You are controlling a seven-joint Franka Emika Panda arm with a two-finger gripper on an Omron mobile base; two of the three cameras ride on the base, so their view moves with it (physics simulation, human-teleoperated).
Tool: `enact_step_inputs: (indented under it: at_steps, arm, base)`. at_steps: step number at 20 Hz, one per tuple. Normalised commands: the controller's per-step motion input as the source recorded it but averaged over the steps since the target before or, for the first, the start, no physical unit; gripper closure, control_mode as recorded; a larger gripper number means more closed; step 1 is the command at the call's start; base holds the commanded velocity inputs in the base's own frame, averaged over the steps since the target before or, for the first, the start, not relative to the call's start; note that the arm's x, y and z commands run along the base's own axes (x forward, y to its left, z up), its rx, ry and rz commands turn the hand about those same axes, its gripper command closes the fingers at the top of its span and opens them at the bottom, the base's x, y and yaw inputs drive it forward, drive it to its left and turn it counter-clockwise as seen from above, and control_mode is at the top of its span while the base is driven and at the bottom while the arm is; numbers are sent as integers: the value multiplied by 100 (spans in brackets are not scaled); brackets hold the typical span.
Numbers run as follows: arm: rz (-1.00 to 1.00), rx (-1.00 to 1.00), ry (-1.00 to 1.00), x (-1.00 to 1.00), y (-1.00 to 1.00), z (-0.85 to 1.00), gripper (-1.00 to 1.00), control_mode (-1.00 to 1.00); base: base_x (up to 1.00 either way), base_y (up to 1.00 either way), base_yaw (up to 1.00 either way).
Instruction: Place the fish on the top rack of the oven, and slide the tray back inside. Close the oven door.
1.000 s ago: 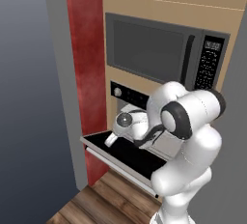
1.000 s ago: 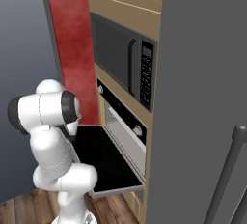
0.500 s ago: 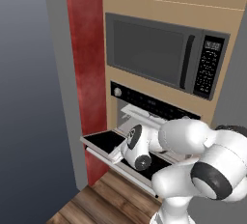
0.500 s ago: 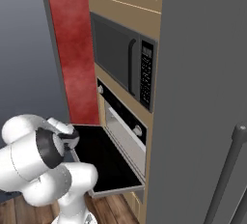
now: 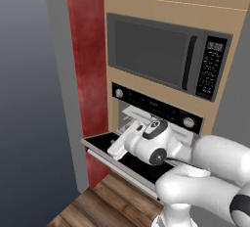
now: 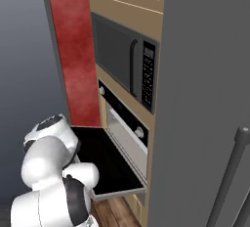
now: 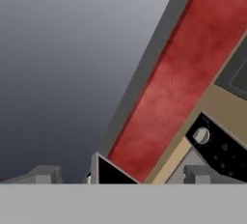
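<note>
Gripper (image 5: pixel 116 148) low over left part of oven door (image 5: pixel 100 141), wrist rolled, cam aimed past door corner at red wall panel (image 7: pixel 178 83) and grey wall beyond. Fingertips (image 7: pixel 44 173) spread wide at bottom of hand view, nothing pinched betw. them; only black corner of door seen in the gap.

Oven door dropped fully flat, dark glass face up, just under and ahead of hand. Oven (image 5: pixel 156 106) ctrl strip up and to right of hand; round silver knob (image 7: pixel 201 135) close above right fingertip. Top rack (image 5: pixel 131 111) pale, behind hand and a bit higher, looks to sit within cavity mouth, though arm covers a small part of it, so can't say if fully home. Microwave (image 5: pixel 156 55) well above, not involved.

Fish: whereabouts can't be told; not in the fingers, prob. hidden behind the arm on rack.

Step in hand, as a guess: placing done or near done, hand empty and off to door's left edge, so either pushing tray home or setting up door close. Can't separate the two from here.

Next move calls for: confirm rack seated, else push its front edge inward w/ fingers. Then get under door's front lip or bar handle from hand's near side and swing up in an arc toward ctrl strip. Needs elbow and forearm clear of door's path first, as arm lies across it now.
</note>
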Motion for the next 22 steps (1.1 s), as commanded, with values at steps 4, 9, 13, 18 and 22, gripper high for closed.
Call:
enact_step_inputs:
  at_steps: [4,9,13,18,22]
  arm:
    - [0,-19,17,-30,47,0,-100,-100]
    - [0,-35,5,-27,35,-9,-100,-100]
    - [0,-43,-5,-37,26,-29,-100,-100]
    - [-5,-54,-23,-52,39,-49,-100,-100]
    - [-10,-60,-3,-42,42,-35,-100,-100]
  base:
    - [0,0,0]
    - [0,0,0]
    - [0,0,0]
    - [0,0,0]
    - [0,0,0]
